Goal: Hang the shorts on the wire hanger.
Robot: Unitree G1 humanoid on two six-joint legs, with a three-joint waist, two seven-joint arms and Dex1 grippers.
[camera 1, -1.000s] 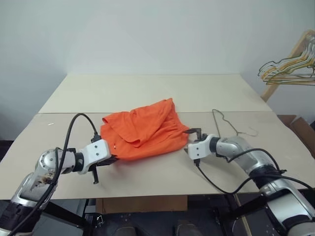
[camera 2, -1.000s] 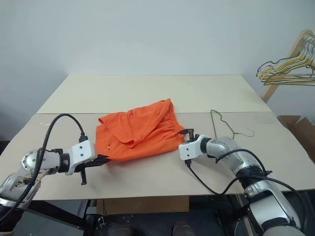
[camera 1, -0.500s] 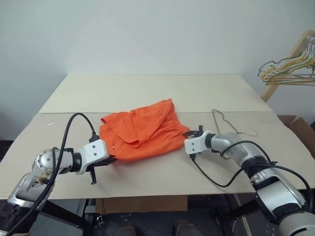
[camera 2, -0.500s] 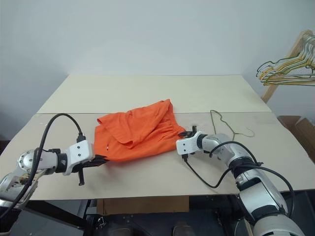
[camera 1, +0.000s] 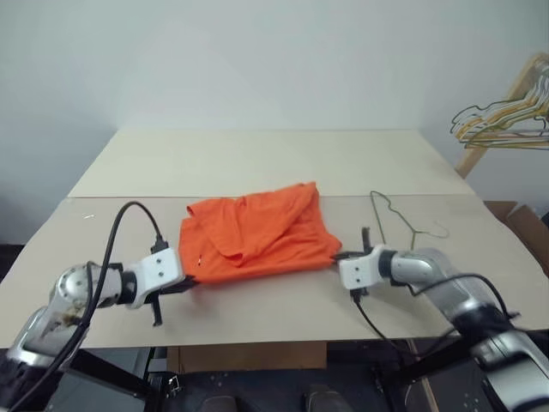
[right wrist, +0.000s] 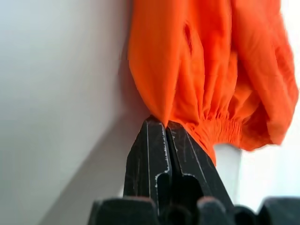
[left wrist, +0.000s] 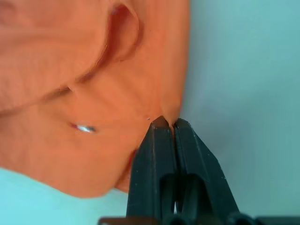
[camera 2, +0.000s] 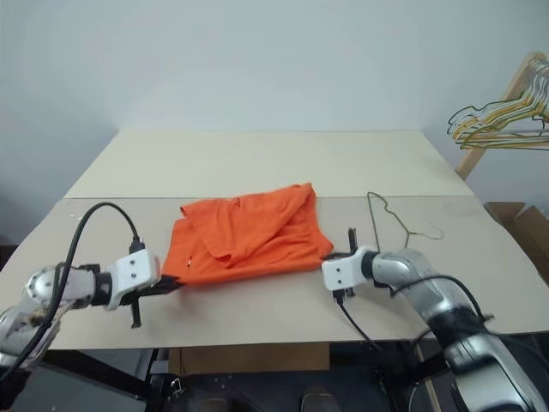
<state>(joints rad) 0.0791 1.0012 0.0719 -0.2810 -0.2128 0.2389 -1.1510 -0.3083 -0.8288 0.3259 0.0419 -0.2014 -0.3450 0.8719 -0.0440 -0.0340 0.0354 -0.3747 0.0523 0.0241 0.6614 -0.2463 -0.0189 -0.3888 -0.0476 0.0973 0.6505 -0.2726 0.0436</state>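
The bright orange soft fabric shorts (camera 1: 257, 230) lie rumpled on the pale beige table (camera 1: 257, 159), around its middle, between the two arms. The left gripper (left wrist: 168, 123) has its black fingers pressed together on the shorts' left edge, and the right gripper (right wrist: 165, 123) pinches the fabric at the gathered waistband corner on the right. The thin grey-green wire hanger (camera 1: 403, 219) lies flat on the table just right of the shorts, apart from them.

Bare lab: plain table (camera 1: 257, 163), blank wall (camera 1: 257, 60).
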